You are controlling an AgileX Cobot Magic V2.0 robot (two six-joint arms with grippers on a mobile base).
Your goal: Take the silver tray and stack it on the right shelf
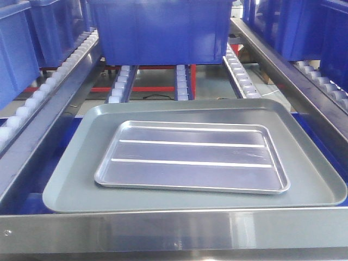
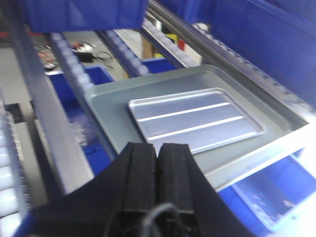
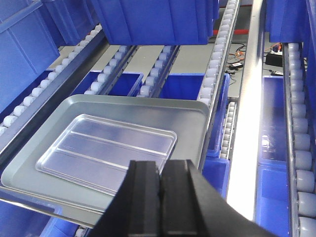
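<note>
The silver tray (image 1: 193, 157) is shiny, with two raised ribs, and lies flat inside a larger dull grey tray (image 1: 70, 185). That grey tray rests on the right shelf, behind its broad steel front bar (image 1: 174, 228) and between rails of small white rollers (image 1: 239, 70). From the left wrist view, the silver tray (image 2: 195, 118) lies ahead of my left gripper (image 2: 158, 145), which is shut on nothing. In the right wrist view, my right gripper (image 3: 161, 163) is also shut and empty, in front of the trays. Neither gripper touches a tray.
A big blue bin (image 1: 163, 30) sits on the rollers just behind the trays. More blue bins stand at the left (image 1: 16, 49) and right (image 1: 321, 32). Lower blue bins (image 3: 182, 84) show under the rack. A steel rail (image 3: 247, 123) and roller track (image 3: 296, 123) run along the right.
</note>
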